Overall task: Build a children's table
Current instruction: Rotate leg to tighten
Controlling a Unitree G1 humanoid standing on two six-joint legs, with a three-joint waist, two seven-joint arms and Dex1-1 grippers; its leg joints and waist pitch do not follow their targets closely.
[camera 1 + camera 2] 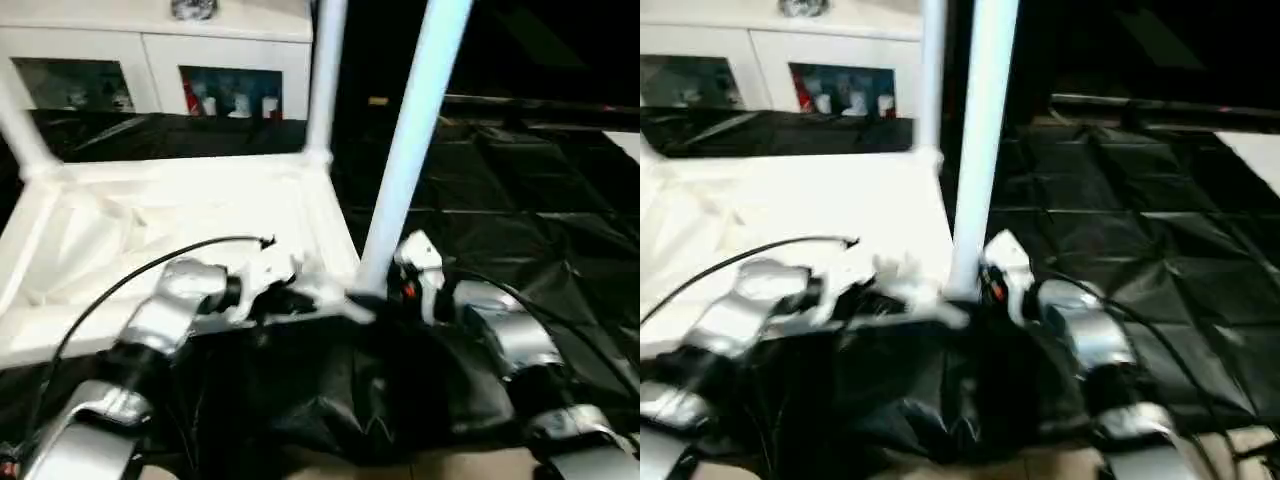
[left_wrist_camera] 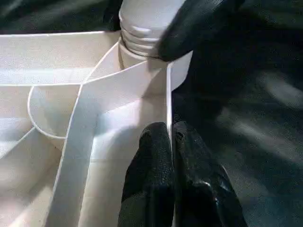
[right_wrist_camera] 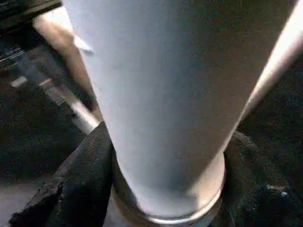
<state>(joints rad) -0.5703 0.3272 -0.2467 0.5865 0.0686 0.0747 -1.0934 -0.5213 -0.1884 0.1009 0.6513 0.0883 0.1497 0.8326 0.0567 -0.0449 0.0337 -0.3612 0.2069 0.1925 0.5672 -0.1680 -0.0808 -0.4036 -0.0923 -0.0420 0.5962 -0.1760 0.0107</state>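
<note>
The children's table top (image 1: 150, 230) lies upside down on black sheeting, ribbed underside up. White tube legs stand in its sockets: one at the near right corner (image 1: 405, 150), one at the far right corner (image 1: 325, 80), and one at the far left (image 1: 20, 130). My left gripper (image 2: 171, 130) is shut on the thin rim wall (image 2: 168, 94) of the top, just beside the near right socket. My right gripper (image 1: 385, 295) is at the foot of the near right leg (image 3: 165, 94). Its black fingers (image 3: 80, 189) press against both sides of the tube.
A white cabinet with glass doors (image 1: 160, 50) stands behind the table top. Creased black sheeting (image 1: 520, 200) covers the floor to the right and in front. A black cable (image 1: 130, 275) arcs over my left forearm.
</note>
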